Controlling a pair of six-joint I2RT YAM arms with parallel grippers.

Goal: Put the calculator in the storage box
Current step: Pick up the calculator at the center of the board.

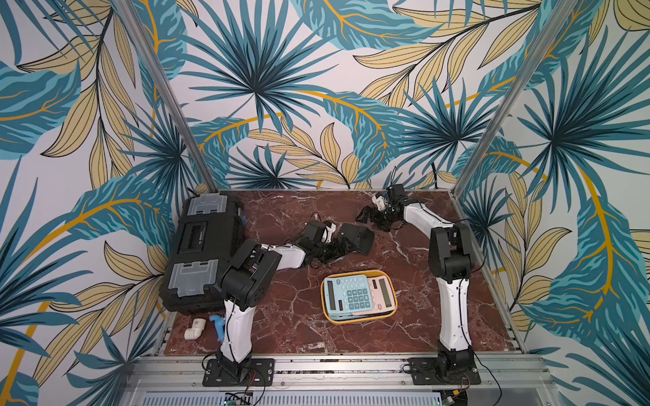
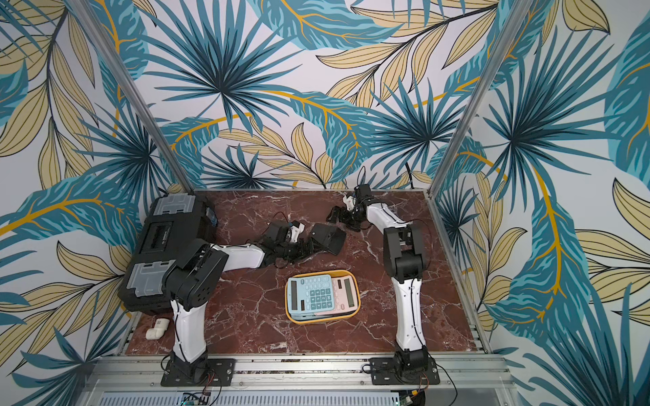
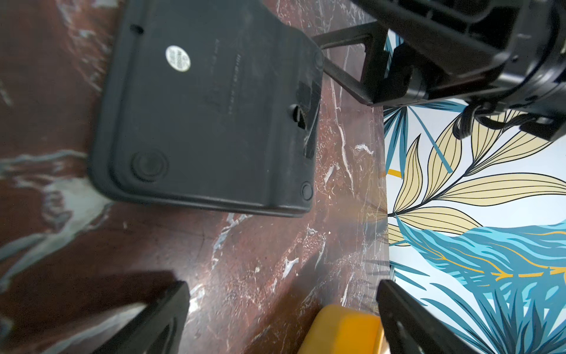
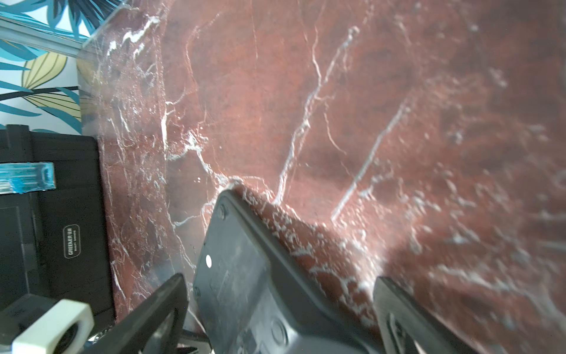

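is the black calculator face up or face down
Face down: the black calculator shows only its plain back, with round feet and a white sticker; no keys visible.

Both top views overlook the table (image 1: 292,327); wrist views sit close above it.

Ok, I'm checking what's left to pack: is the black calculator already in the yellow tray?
No, the black calculator lies on the table, outside the yellow tray.
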